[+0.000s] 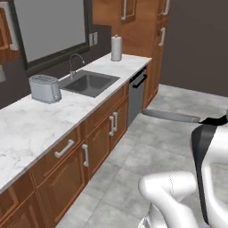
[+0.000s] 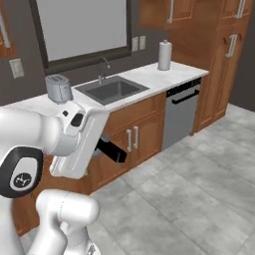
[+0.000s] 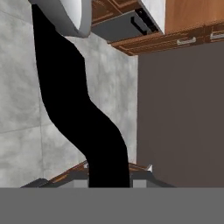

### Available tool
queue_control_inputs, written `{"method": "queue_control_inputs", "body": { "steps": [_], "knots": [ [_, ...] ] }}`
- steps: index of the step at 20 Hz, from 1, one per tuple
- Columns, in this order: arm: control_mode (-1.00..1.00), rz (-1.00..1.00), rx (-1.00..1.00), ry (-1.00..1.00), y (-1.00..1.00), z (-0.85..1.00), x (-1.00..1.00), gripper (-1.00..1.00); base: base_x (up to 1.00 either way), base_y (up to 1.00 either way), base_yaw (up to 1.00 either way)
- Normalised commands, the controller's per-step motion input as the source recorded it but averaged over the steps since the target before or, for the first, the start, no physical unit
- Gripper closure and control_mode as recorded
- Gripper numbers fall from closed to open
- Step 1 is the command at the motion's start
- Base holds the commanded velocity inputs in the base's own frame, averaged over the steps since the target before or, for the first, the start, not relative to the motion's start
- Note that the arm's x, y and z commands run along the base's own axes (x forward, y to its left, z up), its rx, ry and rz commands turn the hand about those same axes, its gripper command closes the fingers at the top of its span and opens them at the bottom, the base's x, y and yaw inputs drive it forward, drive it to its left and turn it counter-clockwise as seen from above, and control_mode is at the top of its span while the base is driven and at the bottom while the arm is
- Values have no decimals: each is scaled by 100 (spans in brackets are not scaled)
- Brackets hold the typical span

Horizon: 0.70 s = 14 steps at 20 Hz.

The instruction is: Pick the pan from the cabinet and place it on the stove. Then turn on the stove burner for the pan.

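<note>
The pan's silver rim (image 3: 65, 15) and long black handle (image 3: 83, 113) run down the hand view to the fingertips, so the gripper (image 3: 109, 175) is pinching that handle — the pan hangs over the grey floor (image 3: 22, 87), well away from any stove. Carry it level and slow, keeping it clear of the marble counter (image 1: 40, 124) and sink (image 1: 89, 82) while turning toward the cooktop.

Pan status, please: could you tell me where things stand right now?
Gripper shut on pan, by its black handle. Pan in the air over floor, not yet on stove.
</note>
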Motion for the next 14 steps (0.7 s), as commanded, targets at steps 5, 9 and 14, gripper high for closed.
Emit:
{"method": "queue_control_inputs", "body": {
  "steps": [5, 9, 14],
  "knots": [
    [100, 0, 0, 0, 0, 0, 0, 100, -7, -24, -21],
    [100, 0, 0, 0, 0, 0, 0, 100, 5, 5, -30],
    [100, 0, 0, 0, 0, 0, 0, 100, 10, 28, -36]
  ]
}}
